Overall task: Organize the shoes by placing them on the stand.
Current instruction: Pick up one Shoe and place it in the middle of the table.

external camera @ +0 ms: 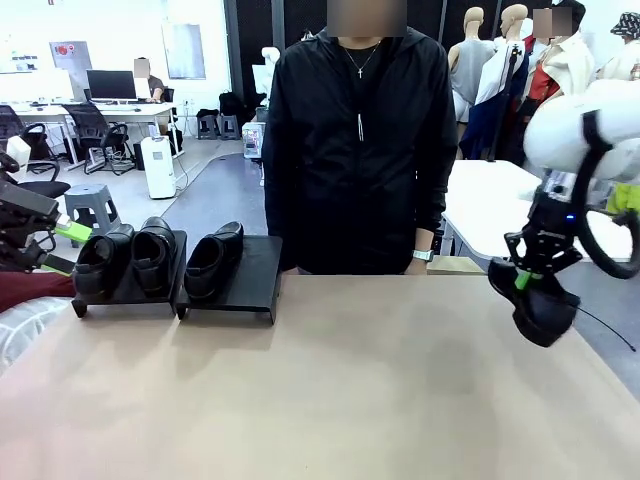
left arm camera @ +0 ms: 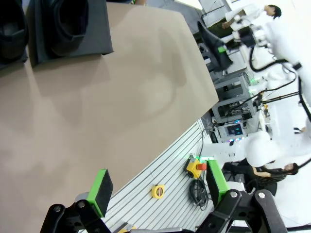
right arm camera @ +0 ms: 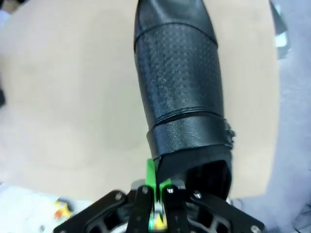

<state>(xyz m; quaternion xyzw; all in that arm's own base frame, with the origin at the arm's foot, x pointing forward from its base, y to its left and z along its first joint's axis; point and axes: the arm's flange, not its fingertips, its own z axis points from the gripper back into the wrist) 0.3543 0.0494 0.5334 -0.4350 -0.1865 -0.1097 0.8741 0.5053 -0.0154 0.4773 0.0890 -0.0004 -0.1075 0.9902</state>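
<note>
Two black shoes [external camera: 100, 262] [external camera: 155, 250] sit side by side on the left unit of the black stand [external camera: 130, 296]. A third shoe [external camera: 213, 260] rests on the left half of the right unit [external camera: 256, 282]. My right gripper [external camera: 530, 277] hangs over the table's right edge, shut on the collar of a fourth shoe [external camera: 545, 308], toe pointing to the far side. In the right wrist view that shoe [right arm camera: 180, 87] stretches away from the shut fingers [right arm camera: 151, 175]. My left gripper [external camera: 62, 250] waits open at the far left beside the stand, nothing between its green pads [left arm camera: 101, 190].
A person in a black jacket [external camera: 360, 150] stands at the far side behind the tan table [external camera: 350, 380]. The left wrist view looks down past the table edge to a yellow box with a red button [left arm camera: 195, 167] and a tape measure [left arm camera: 157, 191].
</note>
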